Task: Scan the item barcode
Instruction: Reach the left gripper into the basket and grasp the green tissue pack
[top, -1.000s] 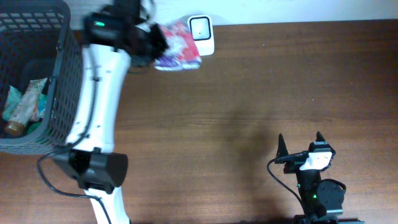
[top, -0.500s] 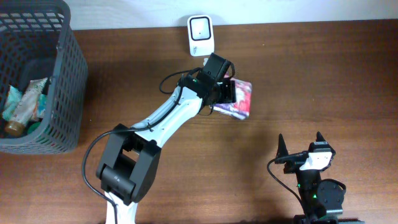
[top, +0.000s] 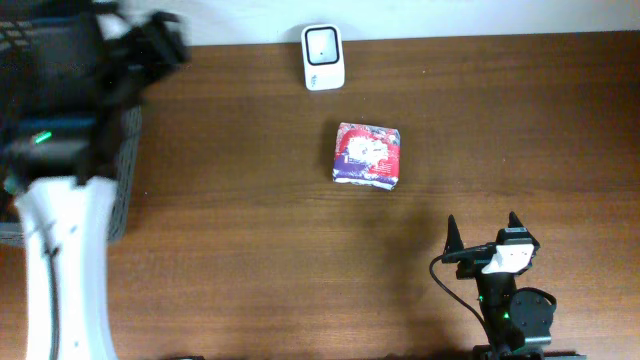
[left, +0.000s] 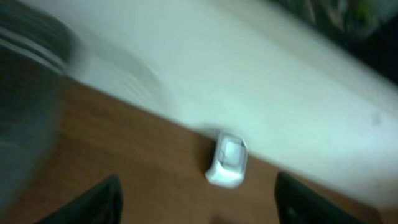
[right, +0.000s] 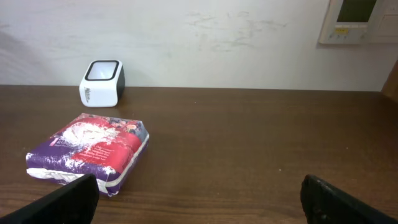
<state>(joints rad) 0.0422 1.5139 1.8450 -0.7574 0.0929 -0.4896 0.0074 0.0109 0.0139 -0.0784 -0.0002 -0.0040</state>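
Note:
The item, a flat purple and red packet (top: 366, 155), lies alone on the brown table, a little in front of the white barcode scanner (top: 324, 57). My left arm is a blur at the far left, with its gripper (top: 150, 45) up by the basket. In the left wrist view that gripper (left: 196, 202) is open with nothing in it, and the scanner (left: 227, 158) shows ahead by the wall. My right gripper (top: 482, 232) stands open near the front edge. Its view (right: 202, 205) shows the packet (right: 90, 152) to the left and the scanner (right: 102, 74) behind it.
A dark mesh basket (top: 122, 170) stands at the table's left end, mostly covered by my left arm. A white wall runs along the back edge, with a panel (right: 357, 18) mounted on it at the right.
My left gripper carried the packet from beside the scanner to the middle of the table, opened and let it go. The arm has since swung far left to the basket. The right arm stayed still.

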